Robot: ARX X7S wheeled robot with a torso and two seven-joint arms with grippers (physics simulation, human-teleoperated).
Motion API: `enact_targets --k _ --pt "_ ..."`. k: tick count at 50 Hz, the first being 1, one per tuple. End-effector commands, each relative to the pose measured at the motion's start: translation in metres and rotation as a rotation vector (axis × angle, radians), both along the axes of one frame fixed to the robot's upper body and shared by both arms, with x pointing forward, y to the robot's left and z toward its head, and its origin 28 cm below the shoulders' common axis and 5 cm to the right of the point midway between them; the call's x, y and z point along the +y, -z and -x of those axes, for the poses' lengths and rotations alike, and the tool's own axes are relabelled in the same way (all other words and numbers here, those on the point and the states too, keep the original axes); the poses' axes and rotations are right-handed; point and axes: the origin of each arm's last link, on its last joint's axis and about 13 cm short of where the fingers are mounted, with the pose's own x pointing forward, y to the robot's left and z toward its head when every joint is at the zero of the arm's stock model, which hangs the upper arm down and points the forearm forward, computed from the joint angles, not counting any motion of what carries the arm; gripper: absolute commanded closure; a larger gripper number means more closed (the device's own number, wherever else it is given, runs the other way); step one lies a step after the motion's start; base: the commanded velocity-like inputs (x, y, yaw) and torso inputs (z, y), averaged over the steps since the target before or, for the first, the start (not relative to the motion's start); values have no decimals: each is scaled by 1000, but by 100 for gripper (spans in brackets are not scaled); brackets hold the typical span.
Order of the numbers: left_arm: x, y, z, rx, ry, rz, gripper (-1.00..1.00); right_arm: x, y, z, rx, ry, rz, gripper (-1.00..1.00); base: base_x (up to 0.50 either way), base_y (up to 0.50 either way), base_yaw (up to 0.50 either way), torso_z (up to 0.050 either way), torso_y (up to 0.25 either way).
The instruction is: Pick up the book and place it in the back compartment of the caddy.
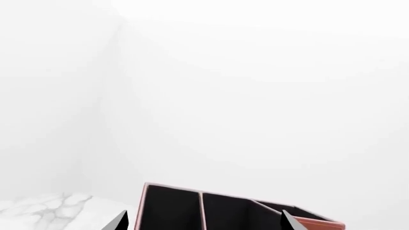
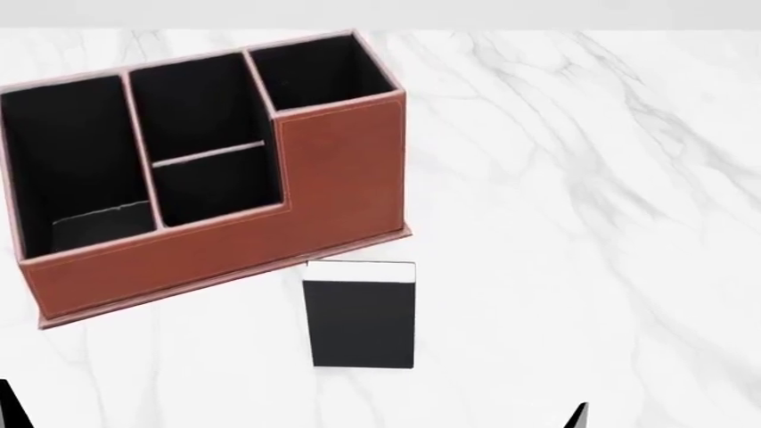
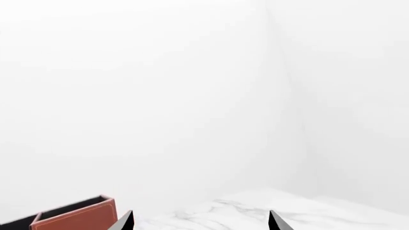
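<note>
The book [image 2: 360,325], black with a white page edge, rests on the marble just in front of the caddy [image 2: 226,250], apart from it. The caddy is reddish-brown leather with black-lined pockets. Its front compartment [image 2: 220,187] is the small pocket between the low brown wall and the thin pale divider. In the left wrist view the caddy [image 1: 230,211] shows beyond my open left gripper [image 1: 204,225]. My right gripper [image 3: 200,224] is open over bare marble, with the caddy's corner [image 3: 76,215] to one side. Neither gripper holds anything. The book is out of both wrist views.
The white marble table [image 2: 571,178] stretches to the right of the caddy and the book. A plain white wall stands behind the table. One dark fingertip [image 2: 578,415] of the right gripper and one fingertip [image 2: 7,406] of the left show at the head view's bottom edge.
</note>
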Motion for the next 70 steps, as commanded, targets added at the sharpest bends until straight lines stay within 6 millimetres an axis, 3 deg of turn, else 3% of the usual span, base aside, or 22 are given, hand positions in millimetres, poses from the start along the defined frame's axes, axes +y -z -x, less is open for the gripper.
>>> enact_targets --k 1,70 --pt "0 0 0 -1 -1 0 -100 1 0 1 -10 -2 3 -100 82 0 0 0 0" --pt "1 0 0 -5 -6 3 -100 1 0 1 -9 -3 10 -100 111 0 0 0 0"
